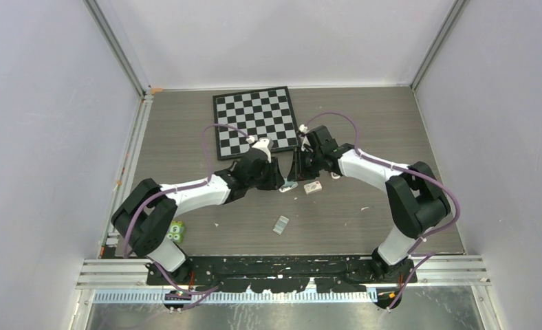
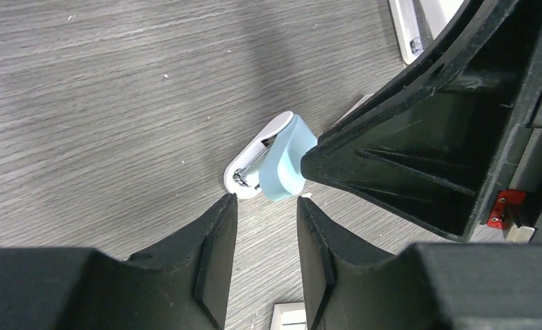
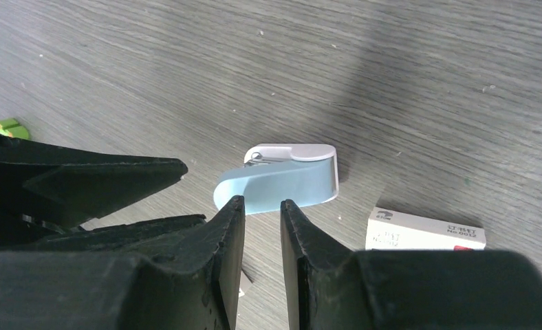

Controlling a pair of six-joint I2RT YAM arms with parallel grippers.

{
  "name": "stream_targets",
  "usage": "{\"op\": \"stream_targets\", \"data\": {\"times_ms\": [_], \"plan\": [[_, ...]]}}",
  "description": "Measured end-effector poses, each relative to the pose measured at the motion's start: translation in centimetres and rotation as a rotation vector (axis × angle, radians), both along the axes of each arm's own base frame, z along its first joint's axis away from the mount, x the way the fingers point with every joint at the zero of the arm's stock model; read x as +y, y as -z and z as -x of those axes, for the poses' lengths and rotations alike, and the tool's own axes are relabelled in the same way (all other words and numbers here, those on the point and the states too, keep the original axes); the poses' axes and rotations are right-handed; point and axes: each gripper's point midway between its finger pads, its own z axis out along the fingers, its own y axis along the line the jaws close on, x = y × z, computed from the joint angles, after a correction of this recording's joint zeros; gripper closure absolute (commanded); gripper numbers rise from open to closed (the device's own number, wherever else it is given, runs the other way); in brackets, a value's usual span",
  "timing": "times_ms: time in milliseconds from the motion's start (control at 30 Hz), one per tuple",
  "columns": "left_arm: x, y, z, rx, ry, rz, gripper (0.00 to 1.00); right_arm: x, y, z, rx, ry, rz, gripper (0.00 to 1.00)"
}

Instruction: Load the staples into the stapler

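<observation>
**Both grippers at stapler, staples loose on table**

Small white-and-light-blue plastic stapler [image 3: 289, 182] lies on grey wood-grain table [image 1: 364, 124], mid-table, between the two arms. A metal channel shows at its rounded white end; cannot tell if anything sits in the channel.

On the left gripper [image 2: 265, 205] the jaws stand a narrow gap apart with nothing between them, tips just short of stapler. On the right gripper [image 3: 262, 203] the jaws are also narrowly apart, bare table shows through the gap, and it holds nothing. One fingertip [image 2: 316, 155] touches the blue part.

Small flat silvery-grey block of staples [image 1: 280, 225] lies loose on table, nearer the arm bases, well apart from stapler, outside both stapler and box.

White cardboard staple box [image 3: 425, 230], small print on its side, lies just beside stapler on the right arm's side; contents not visible.

Black-and-white chessboard [image 1: 256, 120] lies at far side.
</observation>
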Motion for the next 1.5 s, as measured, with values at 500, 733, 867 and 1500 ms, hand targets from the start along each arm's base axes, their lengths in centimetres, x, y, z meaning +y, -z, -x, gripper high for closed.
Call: {"op": "stream_targets", "data": {"times_ms": [500, 733, 867, 1500], "plan": [[-0.2, 2.5, -0.5, 0.074, 0.004, 0.028, 0.64, 0.4, 1.7, -1.5, -0.004, 0.024, 0.017, 0.69], [-0.9, 3.1, -0.9, 0.070, 0.015, 0.049, 0.76, 0.5, 1.8, -1.6, -0.014, 0.024, 0.021, 0.69], [-1.0, 2.9, -1.1, 0.061, 0.016, 0.056, 0.82, 0.6, 1.7, -1.7, -0.021, 0.024, 0.023, 0.70], [-2.5, 3.5, -1.9, -0.028, -0.030, 0.137, 0.87, -0.5, 2.7, -2.1, -0.042, 0.069, 0.074, 0.70]]}}
